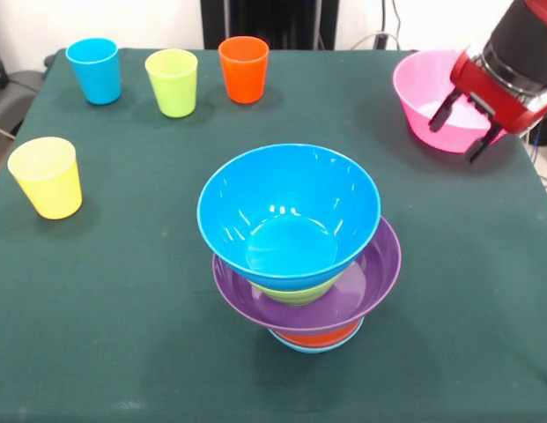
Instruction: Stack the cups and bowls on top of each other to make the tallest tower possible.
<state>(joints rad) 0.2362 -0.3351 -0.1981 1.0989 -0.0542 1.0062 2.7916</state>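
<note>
The tower [299,256] is seen near the table's [123,335] middle, the deep blue bowl [289,211] uppermost over green, purple, orange and light-blue bowls; no writing can be read. The gripper [458,132] is held over the pink bowl [427,101], fingers [440,113] spread and empty; four cups [172,81] are stood apart.

The gripper [460,132] hides part of the pink bowl [423,101]; the arm [524,44] runs off the top edge.

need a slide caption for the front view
Red end effector, open, over a glossy pink plastic bowl; a five-bowl stack topped by a deep blue bowl stands mid-table.
</note>
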